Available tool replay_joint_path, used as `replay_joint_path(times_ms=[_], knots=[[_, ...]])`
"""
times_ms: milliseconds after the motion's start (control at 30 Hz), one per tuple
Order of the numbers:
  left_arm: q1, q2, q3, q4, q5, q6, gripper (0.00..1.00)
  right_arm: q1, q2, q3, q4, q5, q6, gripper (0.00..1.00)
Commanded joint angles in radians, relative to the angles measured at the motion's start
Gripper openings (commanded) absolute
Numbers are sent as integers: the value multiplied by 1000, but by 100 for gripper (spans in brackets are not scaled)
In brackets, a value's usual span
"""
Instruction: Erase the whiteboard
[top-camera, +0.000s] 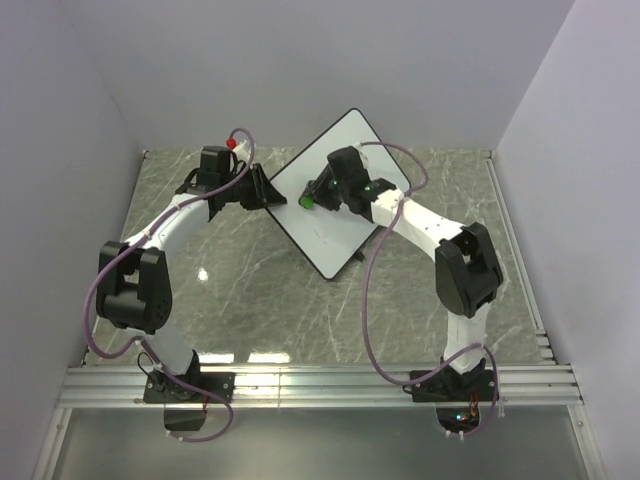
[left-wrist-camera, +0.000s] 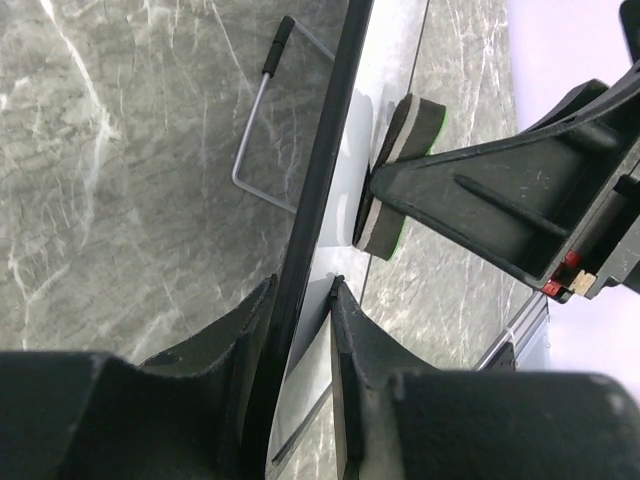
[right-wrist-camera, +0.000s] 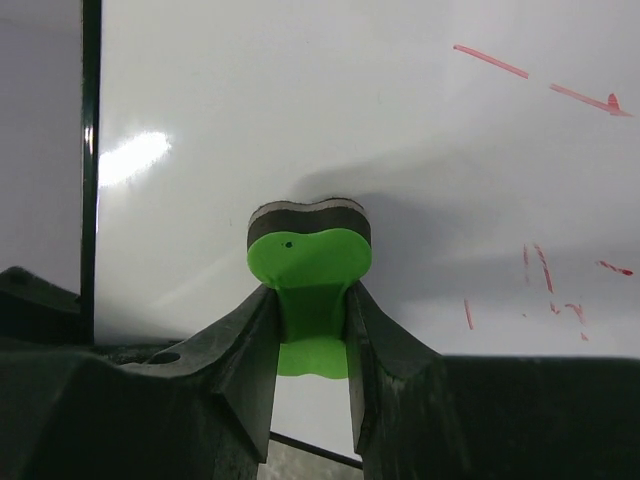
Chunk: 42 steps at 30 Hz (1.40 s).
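The whiteboard stands tilted on the marble table, white with a thin black rim. My left gripper is shut on its left edge; the left wrist view shows the rim running between my fingers. My right gripper is shut on the green bow-shaped eraser, whose dark felt pad presses against the board face. The eraser also shows in the left wrist view. Red marks remain at the upper right and lower right of the board in the right wrist view.
A wire foot of the board rests on the marble table. An aluminium rail runs along the near edge by the arm bases. Grey walls enclose the table at the back and sides.
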Motion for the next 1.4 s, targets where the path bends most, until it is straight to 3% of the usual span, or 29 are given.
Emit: replay_joint_path(times_ms=[0,200,400,567,867,1033,1233,1367], knots=[[-52,6,-3,-87,21,54,0,12,23,-201,109,-57,30,0],[-52,9,0,-75,20,43,0,20,-119,-496,156,-69,22,0],[-52,3,-2,-78,17,43,0,37,-178,-630,182,-52,36,0],[-52,-5,-3,-90,15,48,0,37,-150,-578,158,-45,38,0],[-57,-6,-14,-93,18,50,0,41,-32,-163,28,-15,-4,0],[-58,-12,-14,-93,12,48,0,44,11,-67,-15,-17,1,0],[-58,-18,-11,-105,9,59,0,46,0,-188,-3,-14,-14,0],[-58,-20,-14,-98,11,56,0,46,-67,-431,32,-8,-24,0]])
